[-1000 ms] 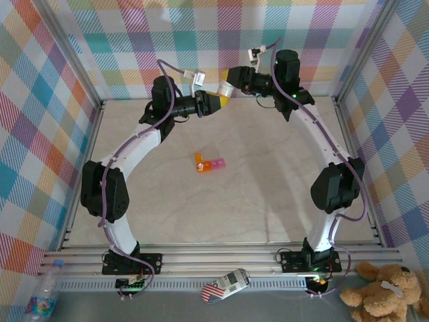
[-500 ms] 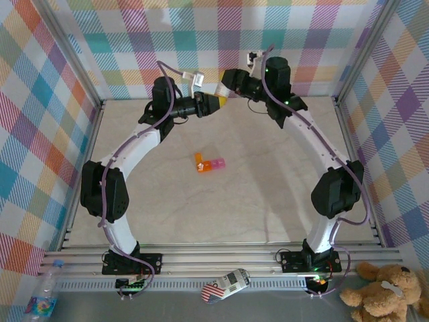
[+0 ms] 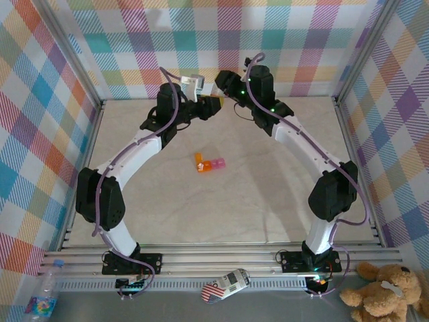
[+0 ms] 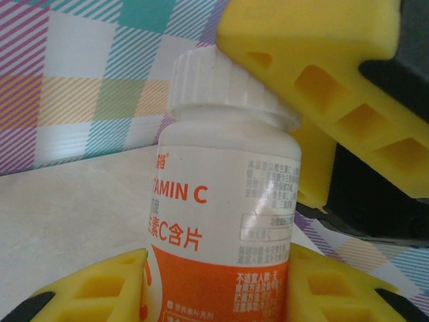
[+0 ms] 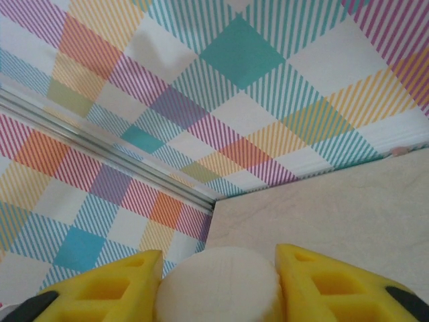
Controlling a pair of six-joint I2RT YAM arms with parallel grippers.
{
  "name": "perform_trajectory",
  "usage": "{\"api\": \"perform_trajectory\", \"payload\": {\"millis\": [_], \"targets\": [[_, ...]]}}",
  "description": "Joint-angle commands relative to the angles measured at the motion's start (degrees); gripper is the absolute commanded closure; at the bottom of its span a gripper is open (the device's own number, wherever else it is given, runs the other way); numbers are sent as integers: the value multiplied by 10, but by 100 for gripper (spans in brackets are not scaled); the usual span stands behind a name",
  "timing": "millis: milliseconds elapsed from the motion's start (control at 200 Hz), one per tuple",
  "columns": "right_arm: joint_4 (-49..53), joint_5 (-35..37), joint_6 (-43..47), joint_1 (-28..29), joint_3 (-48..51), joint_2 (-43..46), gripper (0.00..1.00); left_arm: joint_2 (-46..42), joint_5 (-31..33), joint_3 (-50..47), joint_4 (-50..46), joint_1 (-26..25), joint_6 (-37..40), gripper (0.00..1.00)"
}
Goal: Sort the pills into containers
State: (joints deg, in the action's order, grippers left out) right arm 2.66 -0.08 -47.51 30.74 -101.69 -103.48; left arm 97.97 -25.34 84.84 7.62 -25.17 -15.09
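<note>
A white vitamin C bottle (image 4: 224, 201) with an orange lower band is held up above the far middle of the table. My left gripper (image 4: 216, 285) is shut on its body, one yellow finger (image 4: 100, 288) on each side. My right gripper (image 5: 218, 288) is shut on the bottle's white cap (image 5: 221, 272); its yellow fingers (image 4: 322, 74) lie against the cap in the left wrist view. In the top view the left gripper (image 3: 213, 102) and the right gripper (image 3: 225, 87) meet near the back wall. The containers (image 3: 209, 163), an orange and pink strip, lie mid-table. The pills are out of view.
Plaid walls (image 3: 221, 33) close the table on three sides, and the back wall stands just behind both grippers. A metal rail (image 3: 214, 251) runs along the near edge. A water bottle (image 3: 43, 295) and a teddy bear (image 3: 385, 288) lie outside the table.
The right arm has swung left and brought its gripper onto the bottle's cap. The left wrist has turned and shifted slightly right, still holding the bottle. The containers have not moved.
</note>
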Motion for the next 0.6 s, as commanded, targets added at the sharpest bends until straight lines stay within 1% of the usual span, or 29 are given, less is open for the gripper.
{"api": "perform_trajectory", "payload": {"millis": [0, 65, 120, 255, 330, 465, 595], "targets": [[24, -44, -24, 21, -20, -2, 48, -6, 8, 1, 60, -19, 28, 100], [23, -64, -12, 4, -11, 16, 36, -3, -14, 3, 66, -8, 16, 100], [24, -86, -2, -14, 3, 34, 30, -2, -40, 4, 79, 2, 3, 100], [27, -92, 23, -50, 59, 91, 23, 5, -113, 18, 91, 23, -15, 100], [29, -116, 36, -74, 75, 108, 21, 10, -152, 34, 84, 29, -19, 100], [0, -206, 48, -122, 80, 104, 16, 26, -222, 67, 71, 36, -28, 100], [-28, -301, 63, -147, 50, 75, 13, 38, -254, 87, 62, 36, -34, 100]]}}
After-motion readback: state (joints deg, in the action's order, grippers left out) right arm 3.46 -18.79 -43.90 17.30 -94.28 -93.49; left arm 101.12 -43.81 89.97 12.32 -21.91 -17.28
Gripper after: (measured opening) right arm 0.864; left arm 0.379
